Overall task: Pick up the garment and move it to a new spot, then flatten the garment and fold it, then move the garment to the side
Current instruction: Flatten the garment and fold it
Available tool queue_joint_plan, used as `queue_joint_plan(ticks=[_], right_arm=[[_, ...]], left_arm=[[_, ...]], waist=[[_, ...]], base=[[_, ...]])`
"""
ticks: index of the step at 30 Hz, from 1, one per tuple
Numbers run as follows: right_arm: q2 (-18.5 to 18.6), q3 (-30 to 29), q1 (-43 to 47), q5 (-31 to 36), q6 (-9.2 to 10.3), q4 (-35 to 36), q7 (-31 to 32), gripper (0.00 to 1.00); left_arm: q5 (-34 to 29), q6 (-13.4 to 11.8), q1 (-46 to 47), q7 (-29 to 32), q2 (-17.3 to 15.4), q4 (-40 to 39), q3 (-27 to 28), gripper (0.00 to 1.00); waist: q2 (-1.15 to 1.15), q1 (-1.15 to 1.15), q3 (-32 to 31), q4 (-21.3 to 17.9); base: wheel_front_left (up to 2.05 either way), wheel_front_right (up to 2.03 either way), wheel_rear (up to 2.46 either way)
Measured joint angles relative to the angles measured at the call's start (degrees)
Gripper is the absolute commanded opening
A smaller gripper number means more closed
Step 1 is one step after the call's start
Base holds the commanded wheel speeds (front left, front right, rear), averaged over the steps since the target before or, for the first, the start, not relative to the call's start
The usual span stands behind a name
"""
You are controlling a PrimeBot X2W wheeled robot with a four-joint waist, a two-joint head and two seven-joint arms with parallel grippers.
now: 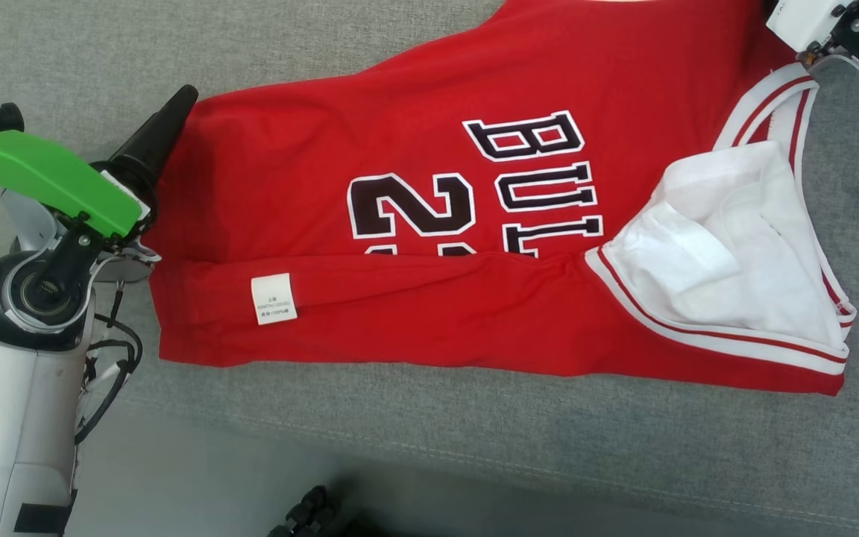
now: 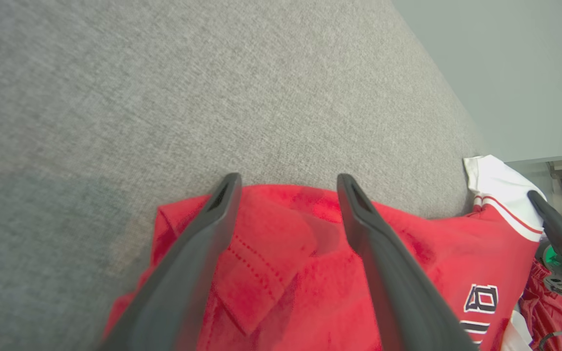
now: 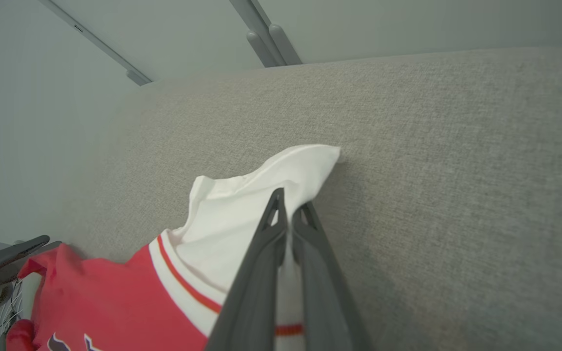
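Observation:
The garment (image 1: 414,97), a red jersey, lies across the grey cushion with its near side folded over, cutting off the black lettering (image 1: 541,179). A small white label (image 1: 274,298) shows on the fold, and a white sleeve (image 1: 735,239) lies bunched at the right. My left gripper (image 1: 176,104) sits at the jersey's left hem. In the left wrist view it (image 2: 288,185) stands open, its fingers straddling rumpled red cloth (image 2: 271,253). My right gripper (image 3: 291,204) is shut on the white sleeve (image 3: 242,204) at the jersey's far right corner; its wrist (image 1: 847,30) shows at the head view's top right.
The grey fabric cushion (image 1: 474,447) runs wide around the jersey, with its front edge near the bottom and pale floor below. A dark wheeled part (image 1: 310,514) sits under that edge. A green cover (image 1: 42,179) tops my left wrist. Pale walls lie beyond the cushion.

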State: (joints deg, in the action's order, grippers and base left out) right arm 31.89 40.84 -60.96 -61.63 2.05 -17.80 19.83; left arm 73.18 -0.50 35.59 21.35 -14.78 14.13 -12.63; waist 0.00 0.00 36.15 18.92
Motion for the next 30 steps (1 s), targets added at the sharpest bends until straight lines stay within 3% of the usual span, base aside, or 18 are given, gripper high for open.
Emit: queue_joint_plan(ticks=[8,18,19,21,23,24,25,30], right_arm=[[-1.6,0.3,-0.1,1.1,-1.22,-1.8,-2.2,0.0],[-3.7,1.3,-0.1,1.1,-3.02,-3.4,-3.2,0.0],[-3.8,1.3,-0.1,1.1,-3.18,-3.6,-3.2,0.0],[-4.1,1.4,-0.1,1.1,-3.43,-4.0,-3.2,0.0],[-4.3,1.5,-0.1,1.1,-3.57,-4.3,-3.6,0.0],[-4.4,1.5,-0.1,1.1,-3.67,-4.5,-3.7,0.0],[-4.4,1.5,-0.1,1.1,-3.99,-4.7,-3.7,0.0],[-4.7,1.5,-0.2,1.1,-4.54,-5.2,-4.4,0.0]], left_arm=[[-0.7,1.4,0.4,-0.6,0.1,0.2,-1.0,1.0],[-4.0,1.6,0.8,0.2,-2.9,1.1,-2.9,1.0],[-4.0,1.6,0.9,0.4,-3.0,1.4,-2.9,0.96],[-4.0,1.6,1.1,0.5,-3.3,1.6,-2.9,0.51],[-4.0,1.7,1.1,0.8,-3.7,1.9,-3.0,0.31],[-4.0,1.8,1.1,0.8,-3.8,2.0,-3.3,0.1],[-4.2,1.9,1.1,0.9,-3.8,2.1,-3.6,0.0],[-5.0,3.0,1.1,-0.8,-3.2,2.0,-3.2,0.0]], waist=[[0.0,0.0,-0.1,-1.0],[0.0,0.0,0.4,-3.1],[0.0,0.0,0.4,-3.2],[0.0,0.0,0.3,-3.4],[0.0,0.0,0.3,-3.6],[0.0,0.0,0.3,-3.6],[0.0,0.0,0.2,-3.7],[0.0,0.0,0.1,-3.8]], base=[[0.0,0.0,0.0],[0.0,0.0,0.0],[0.0,0.0,0.0],[0.0,0.0,0.0],[0.0,0.0,0.0],[0.0,0.0,0.0],[0.0,0.0,0.0],[0.0,0.0,0.0]])
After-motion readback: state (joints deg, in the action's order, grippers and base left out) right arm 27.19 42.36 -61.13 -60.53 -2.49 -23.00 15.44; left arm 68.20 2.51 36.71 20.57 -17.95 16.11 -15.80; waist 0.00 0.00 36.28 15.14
